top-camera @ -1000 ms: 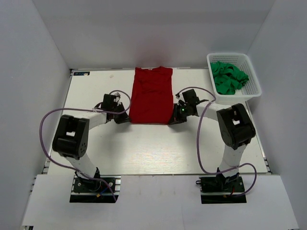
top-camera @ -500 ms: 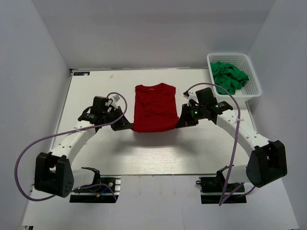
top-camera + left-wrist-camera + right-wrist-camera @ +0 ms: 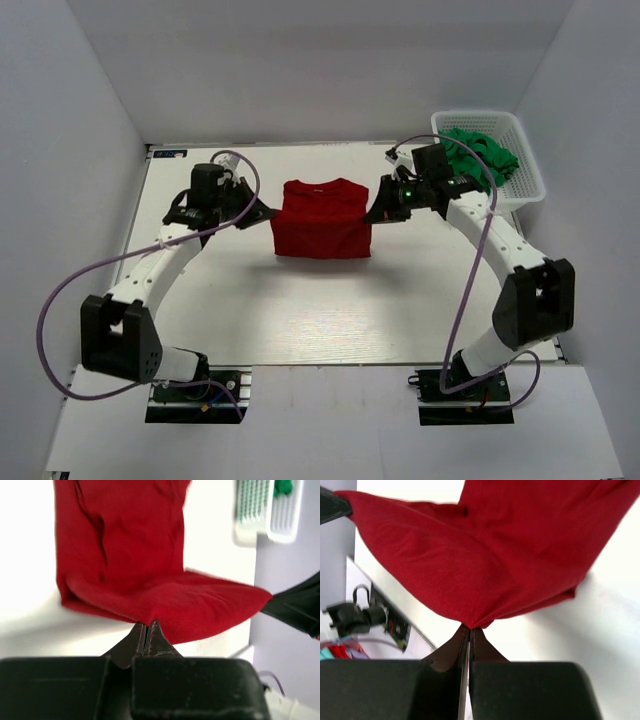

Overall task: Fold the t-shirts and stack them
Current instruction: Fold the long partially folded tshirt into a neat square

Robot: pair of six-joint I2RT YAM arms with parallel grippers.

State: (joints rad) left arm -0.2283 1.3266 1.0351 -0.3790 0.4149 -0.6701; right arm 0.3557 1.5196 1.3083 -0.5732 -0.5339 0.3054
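The deep red t-shirt (image 3: 322, 218) lies in the middle of the table, its near half lifted and doubled back over the far half. My left gripper (image 3: 268, 211) is shut on its left corner, seen up close in the left wrist view (image 3: 146, 624) pinching the red cloth (image 3: 165, 600). My right gripper (image 3: 372, 216) is shut on the right corner, and its wrist view (image 3: 470, 628) shows the red cloth (image 3: 470, 570) bunched at the fingertips. Green t-shirts (image 3: 478, 160) lie crumpled in the basket.
The white lattice basket (image 3: 520, 198) stands at the table's far right corner, close behind my right arm. White walls enclose the table (image 3: 300, 310) on three sides. Purple cables loop off both arms.
Both grippers have carried the shirt's near edge up and away from the bases, toward the collar. The shirt looks much shorter from above than one second ago.
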